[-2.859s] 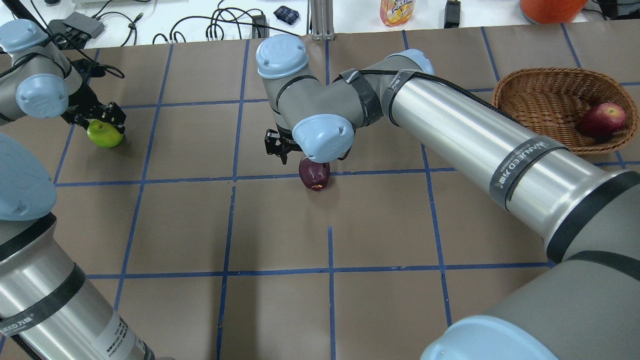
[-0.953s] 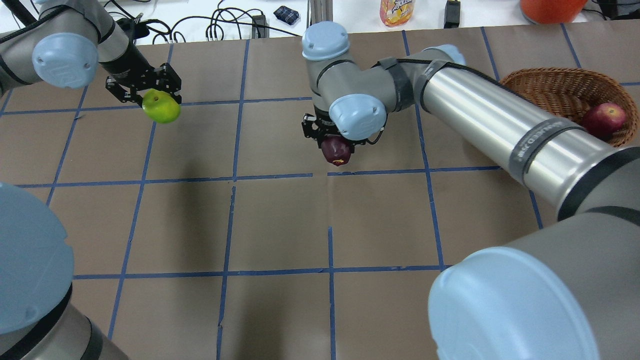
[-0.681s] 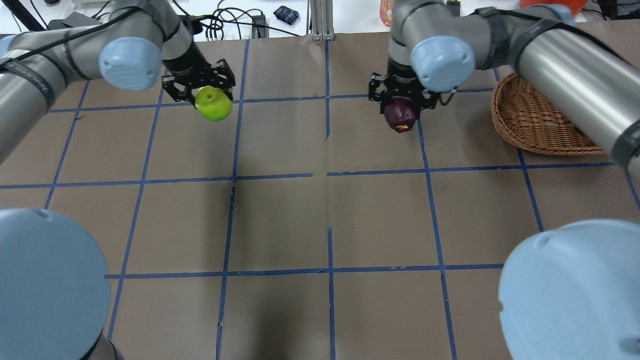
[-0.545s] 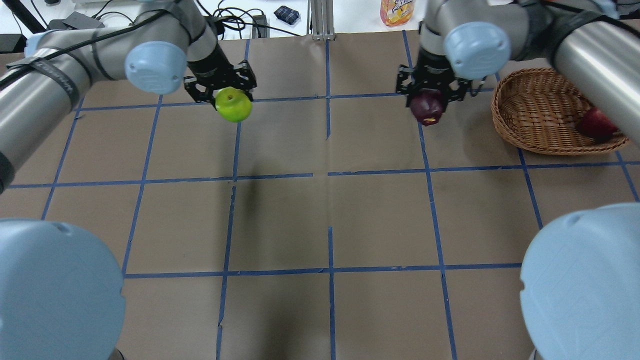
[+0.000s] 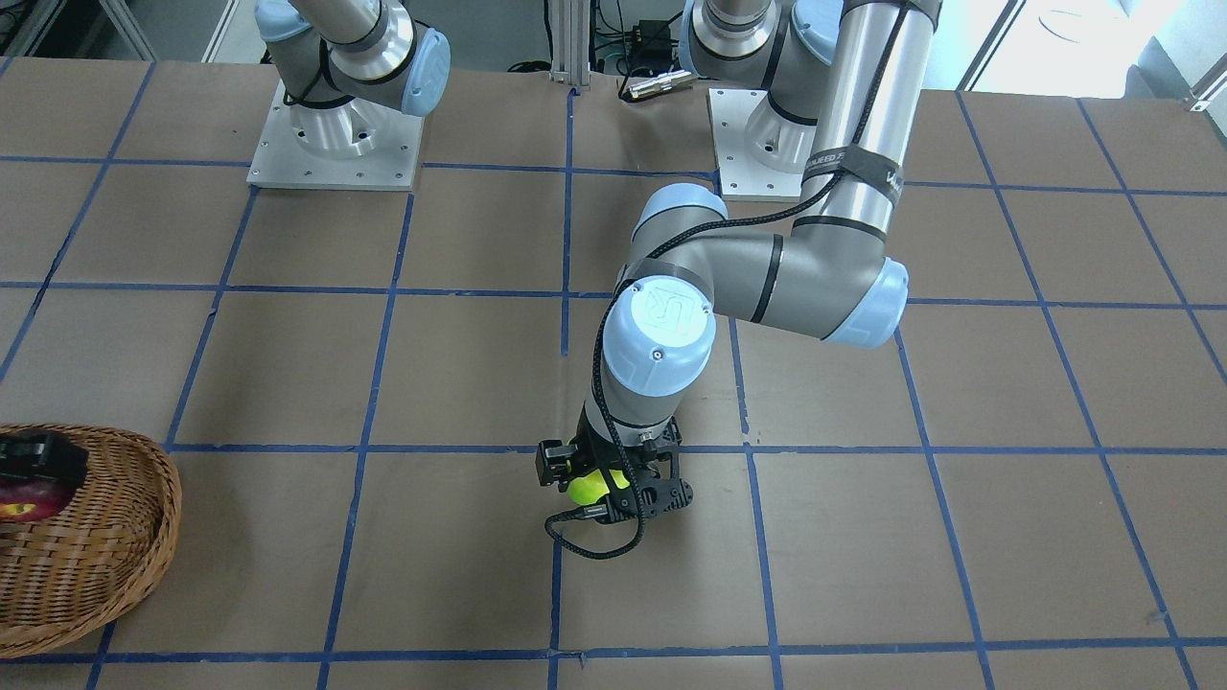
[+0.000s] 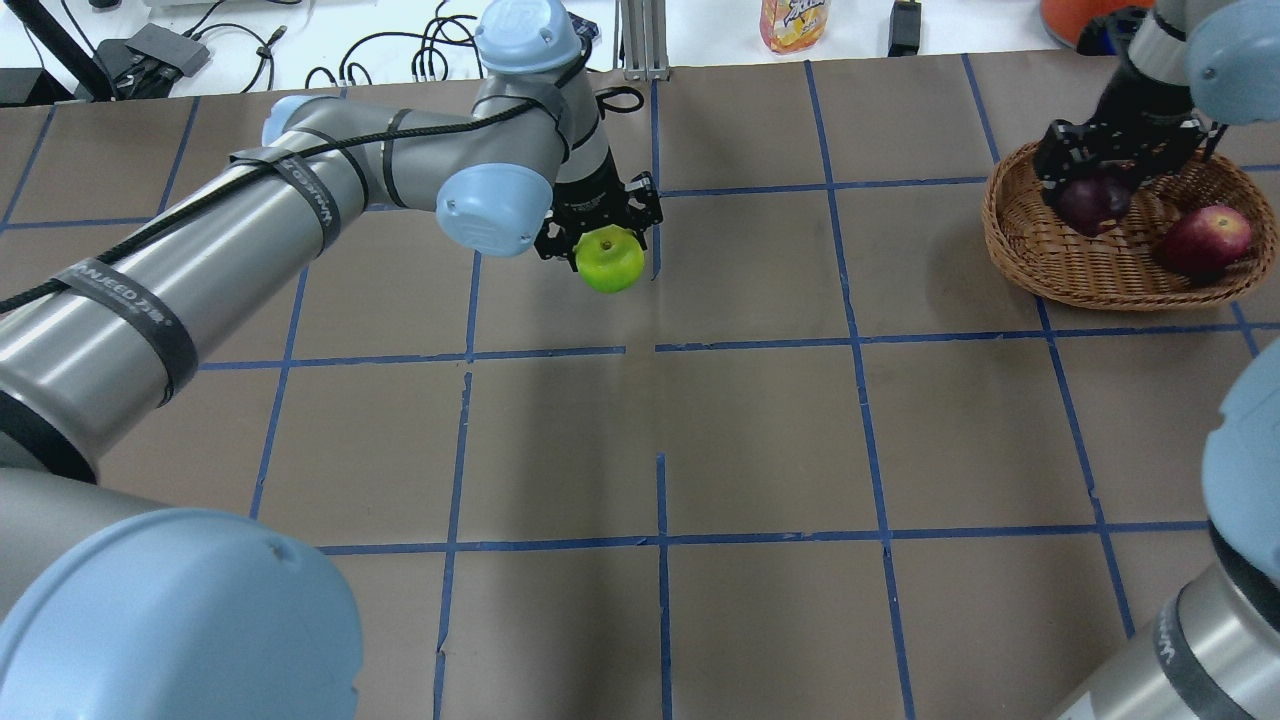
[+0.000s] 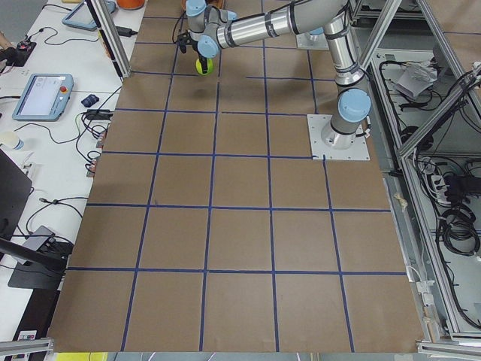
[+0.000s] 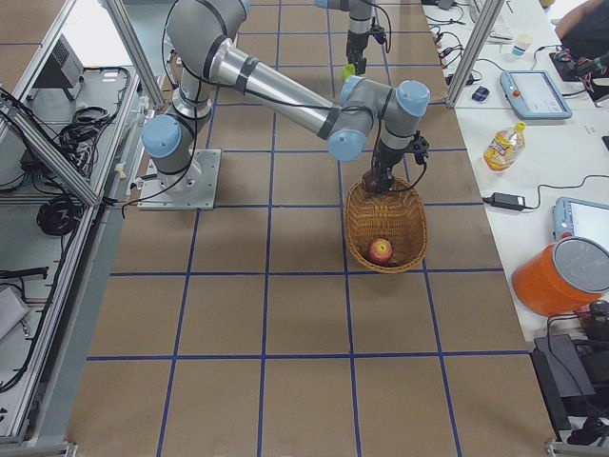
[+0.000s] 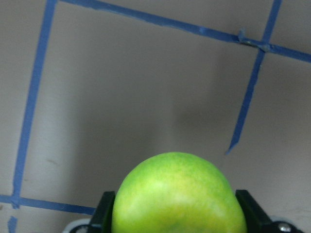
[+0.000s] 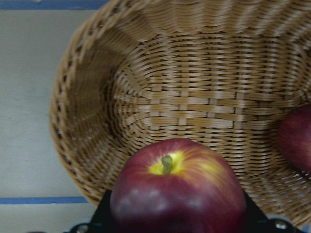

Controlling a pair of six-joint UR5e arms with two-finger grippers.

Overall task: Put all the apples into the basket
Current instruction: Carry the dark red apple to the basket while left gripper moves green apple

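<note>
My left gripper (image 6: pixel 600 240) is shut on the lime green apple (image 6: pixel 612 265) and holds it above the table's far middle. The green apple also shows in the left wrist view (image 9: pixel 180 199) and the front view (image 5: pixel 587 485). My right gripper (image 6: pixel 1098 180) is shut on the dark maroon apple (image 6: pixel 1090 202) and holds it over the left part of the wicker basket (image 6: pixel 1003 245). The right wrist view shows the maroon apple (image 10: pixel 177 199) above the basket's woven floor. The red apple (image 6: pixel 1205 238) lies in the basket's right part.
Beyond the table's far edge are cables (image 6: pixel 450 50), a drink bottle (image 6: pixel 793 22) and an orange container (image 6: pixel 1100 18). The two arm bases (image 5: pixel 335 144) stand at the robot's side. Blue tape lines grid the brown table (image 6: pixel 760 440).
Both arms have swung to the right with their apples. The left gripper carried the green apple toward the middle. The right gripper carried the maroon apple from beside the basket to over it.
</note>
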